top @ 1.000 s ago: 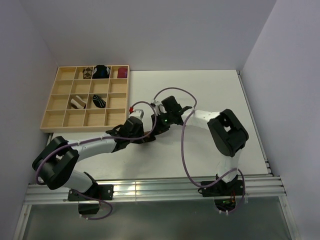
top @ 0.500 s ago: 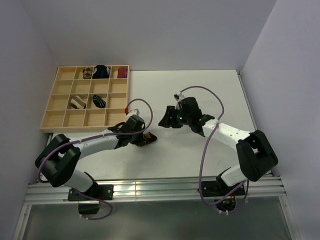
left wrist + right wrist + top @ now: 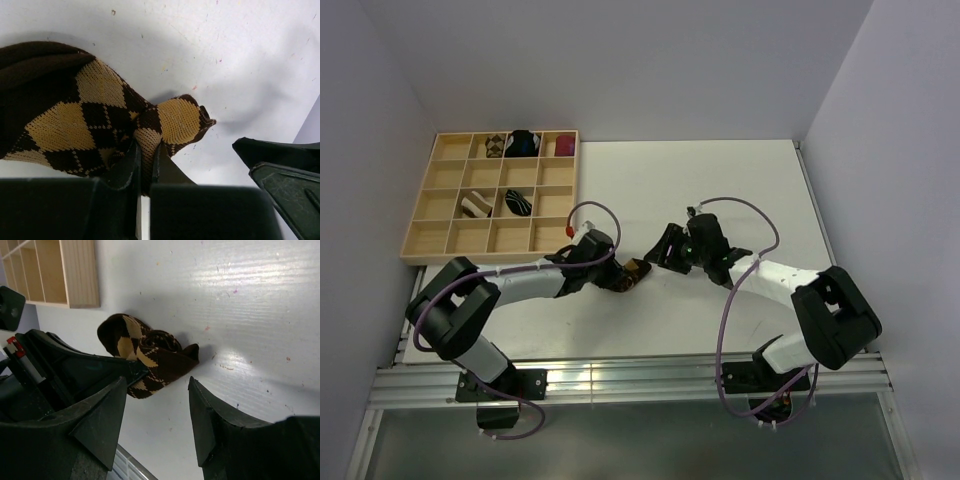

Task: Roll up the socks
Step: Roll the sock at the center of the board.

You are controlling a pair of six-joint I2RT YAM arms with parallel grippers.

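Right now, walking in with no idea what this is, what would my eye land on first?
A brown-and-tan diamond-patterned sock lies bunched in the middle of the white table, pinched in the left arm's jaws. The right arm's jaws stand open close by, facing it. At the far left, a wooden tray of small compartments holds a few sock bundles.

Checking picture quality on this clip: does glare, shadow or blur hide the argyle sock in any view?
Top view: even light, sharp, but the sock is tiny. Left wrist view: the knit is crisp, while the left pincer gripping it is dark and soft in the foreground. Right wrist view: glare streaks the table; the sock lies in shade, its pattern readable.
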